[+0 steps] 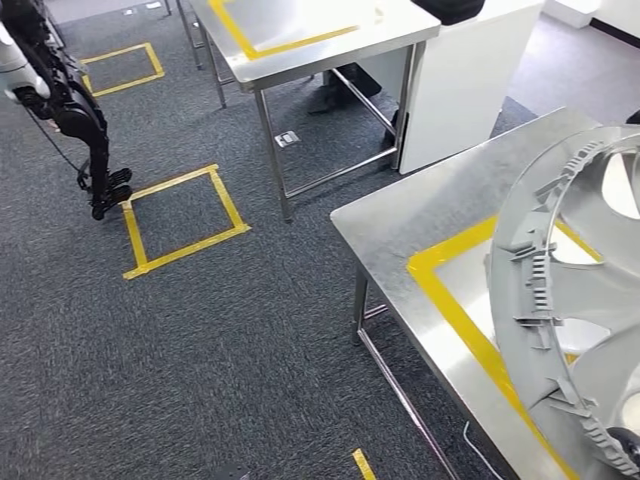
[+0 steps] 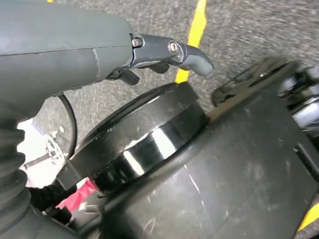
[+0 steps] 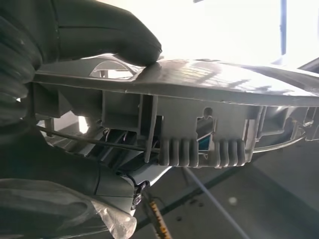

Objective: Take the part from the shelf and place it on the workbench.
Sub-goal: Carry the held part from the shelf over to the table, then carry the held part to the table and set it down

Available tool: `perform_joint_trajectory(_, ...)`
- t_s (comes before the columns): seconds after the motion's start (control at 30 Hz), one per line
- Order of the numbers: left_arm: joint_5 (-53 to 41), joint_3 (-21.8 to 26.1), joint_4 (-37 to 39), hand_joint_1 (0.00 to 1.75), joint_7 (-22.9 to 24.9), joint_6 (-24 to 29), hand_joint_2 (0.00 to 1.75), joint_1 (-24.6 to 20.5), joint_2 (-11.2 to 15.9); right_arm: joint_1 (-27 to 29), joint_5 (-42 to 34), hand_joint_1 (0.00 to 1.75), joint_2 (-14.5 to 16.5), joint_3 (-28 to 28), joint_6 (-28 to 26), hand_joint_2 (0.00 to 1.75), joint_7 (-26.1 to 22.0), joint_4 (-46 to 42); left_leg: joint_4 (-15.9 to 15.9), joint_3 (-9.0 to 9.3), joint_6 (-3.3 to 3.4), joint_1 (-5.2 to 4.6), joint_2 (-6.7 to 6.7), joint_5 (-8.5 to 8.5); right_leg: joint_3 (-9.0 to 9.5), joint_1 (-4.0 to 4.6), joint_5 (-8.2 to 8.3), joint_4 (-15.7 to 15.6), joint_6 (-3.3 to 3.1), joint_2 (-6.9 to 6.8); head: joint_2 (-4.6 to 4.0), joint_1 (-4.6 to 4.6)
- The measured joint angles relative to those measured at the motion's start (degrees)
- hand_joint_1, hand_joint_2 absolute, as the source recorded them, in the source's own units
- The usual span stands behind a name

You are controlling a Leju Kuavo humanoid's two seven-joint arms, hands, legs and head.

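The part is a large round grey plastic ring with ribs and spokes. It hangs tilted on edge over the right end of the steel workbench, above a yellow taped rectangle. My right hand grips the part's rim, with the thumb pressed on one face and dark fingers under the other. My left hand hangs above the carpet and holds nothing, one finger stretched out straight.
A second steel table with yellow tape stands further back, and a white cabinet is beside it. On the grey carpet a yellow taped square lies at the left. A black jointed machine leg stands at its corner.
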Motion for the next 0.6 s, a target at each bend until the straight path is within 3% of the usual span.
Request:
perform_joint_trajectory(0.07,0.0,0.1,0.0,0.0,-0.1,-0.2,1.75,-0.2,0.0,0.1,0.0,1.75,0.2,-0.1,0.0,1.75,0.1,0.0,6.5,-2.73,-0.01,-0.06,-0.67,-2.19,0.04,0.16,-0.01,0.0,-0.14,1.37,0.0,0.0)
perform_joint_trajectory(0.1,0.0,0.2,0.0,0.0,-0.2,-0.2,1.75,-0.3,0.0,0.1,0.0,1.75,0.2,-0.2,0.0,1.75,0.2,0.0,7.1,-2.9,0.13,-0.12,-0.77,-1.6,0.14,0.26,-0.02,0.0,-0.15,2.16,0.0,0.02)
perform_joint_trajectory(0.17,-0.1,0.3,0.0,0.0,-0.2,-0.2,1.75,-0.2,0.1,0.3,0.0,1.75,0.3,-0.2,0.0,1.75,0.3,0.0,2.2,-0.72,0.77,-0.25,-1.44,2.53,0.4,0.45,-0.01,0.1,-0.14,3.77,0.0,0.0)
perform_joint_trajectory(0.23,-0.3,0.3,0.0,0.0,-0.2,-0.1,1.75,0.1,0.1,0.3,0.0,1.75,0.4,-0.3,0.0,1.75,0.6,-0.1,-4.4,1.88,1.7,-0.27,-3.78,6.05,0.32,0.55,0.12,0.2,0.05,5.15,0.0,0.09)
perform_joint_trajectory(0.3,-0.4,0.3,0.0,0.0,-0.2,-0.1,1.75,0.2,0.1,0.4,0.0,1.75,0.4,-0.3,0.0,1.75,0.7,-0.2,-7.5,2.78,2.33,-0.37,-5.12,6.38,-0.42,0.43,0.5,0.3,0.65,6.25,0.0,0.08)
perform_joint_trajectory(0.37,-0.5,0.4,0.0,0.0,-0.2,-0.1,1.75,0.1,-0.1,0.8,0.0,1.75,0.4,-0.5,0.0,1.75,0.8,-0.4,-8.8,2.89,2.6,-0.25,-4.18,6.15,-1.28,0.33,0.95,0.3,1.44,7.04,0.0,-0.01)
perform_joint_trajectory(0.43,-0.6,0.4,0.0,0.0,-0.2,-0.1,1.75,0.1,-0.3,1.1,0.0,1.75,0.4,-0.7,0.0,1.75,0.9,-0.6,-9.8,3.06,2.91,0.15,-3.01,6.6,-2.49,0.48,0.04,1.7,2.11,5.28,0.0,0.3)
perform_joint_trajectory(0.5,-0.6,0.5,0.0,0.0,-0.2,-0.1,1.75,0.2,-0.3,1.0,0.0,1.75,0.4,-0.8,0.0,1.75,0.9,-0.6,-10.2,3.17,3.19,0.26,-1.59,6.88,-5.33,0.43,-3.09,7.4,2.81,2.25,0.0,0.68)
perform_joint_trajectory(0.57,-0.6,0.5,0.0,0.0,-0.2,-0.1,1.75,0.3,-0.3,1.0,0.0,1.75,0.4,-0.8,0.0,1.75,0.9,-0.6,-10.2,3.16,3.22,0.22,-0.05,6.79,-8.51,0.09,-5.72,14.3,3.52,1.07,0.0,0.79)
perform_joint_trajectory(0.6,-0.7,0.6,0.0,0.0,-0.2,-0.1,1.75,0.3,-0.2,1.0,0.0,1.75,0.4,-0.8,0.0,1.75,0.9,-0.6,-10.2,3.25,3.15,0.22,0.69,6.68,-9.01,-0.08,-5.69,15.5,3.78,0.82,0.0,0.8)
